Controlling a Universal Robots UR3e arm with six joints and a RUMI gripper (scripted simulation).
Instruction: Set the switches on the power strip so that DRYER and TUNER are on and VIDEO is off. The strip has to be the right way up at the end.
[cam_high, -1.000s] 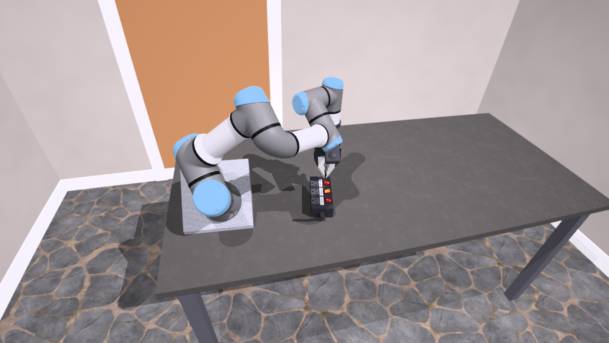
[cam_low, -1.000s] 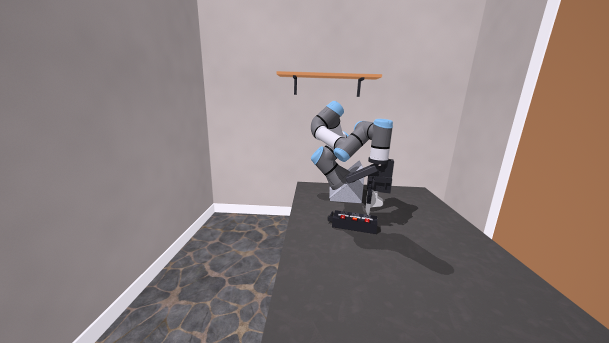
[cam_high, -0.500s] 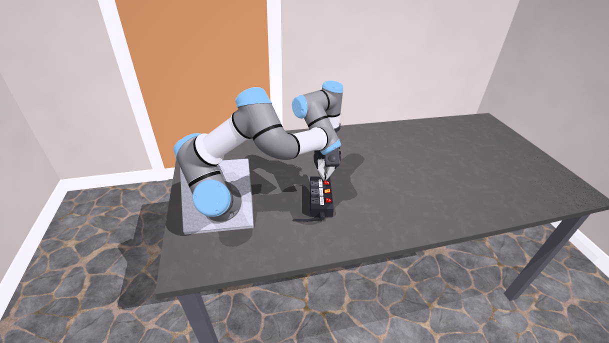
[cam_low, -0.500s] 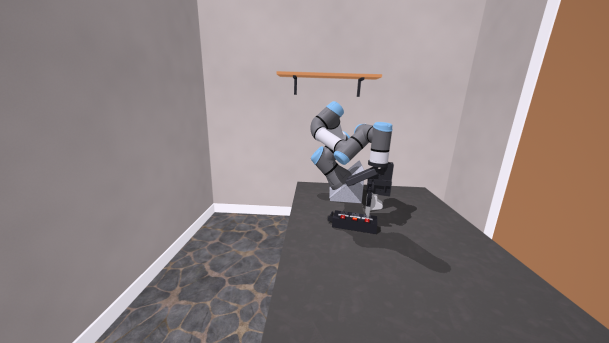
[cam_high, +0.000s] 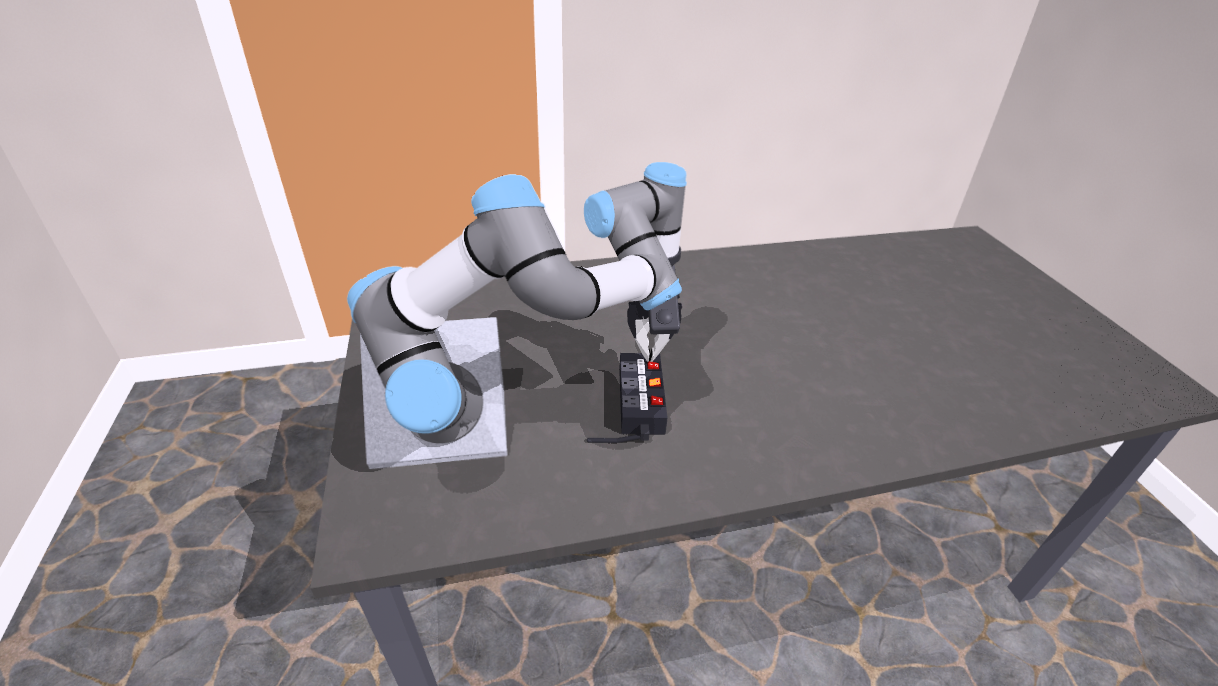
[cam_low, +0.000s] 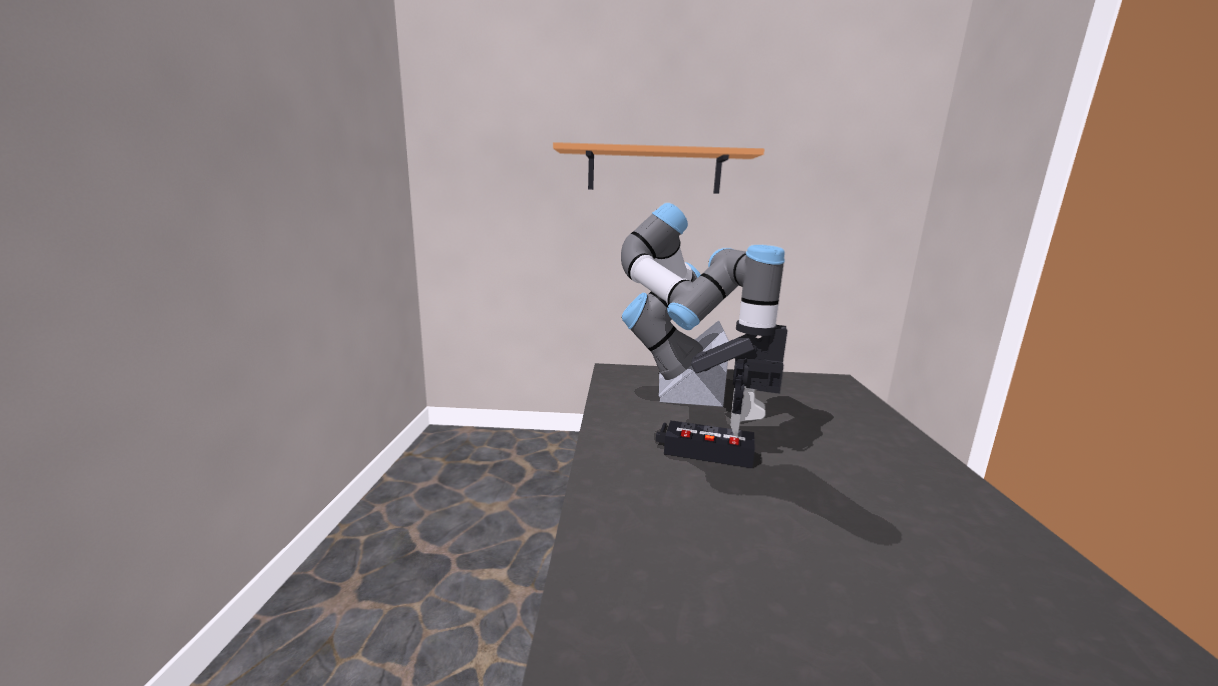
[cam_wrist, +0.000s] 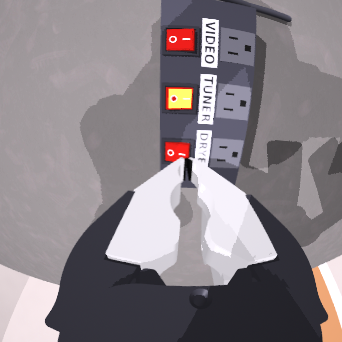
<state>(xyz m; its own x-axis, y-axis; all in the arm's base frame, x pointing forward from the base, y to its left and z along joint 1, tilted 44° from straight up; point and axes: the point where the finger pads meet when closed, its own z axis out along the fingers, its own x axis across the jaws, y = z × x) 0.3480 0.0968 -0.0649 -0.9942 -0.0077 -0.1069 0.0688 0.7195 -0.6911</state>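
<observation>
A: Top view: the power strip (cam_high: 640, 393) lies face up on the table (cam_high: 894, 357), cord end toward the near edge; the gripper (cam_high: 652, 355) points down at the far switch.

B: Exterior view: the wrist hangs vertical over the strip's right end, elbow folded back toward the base.

A: Wrist view: jaws fully closed, holding nothing, tips at the dark DRYER switch (cam_wrist: 177, 151). TUNER switch (cam_wrist: 179, 98) glows yellow; VIDEO switch (cam_wrist: 180, 39) looks unlit.

B: The risk: an off-centre press could slip off the rocker, or shove the strip instead.
</observation>
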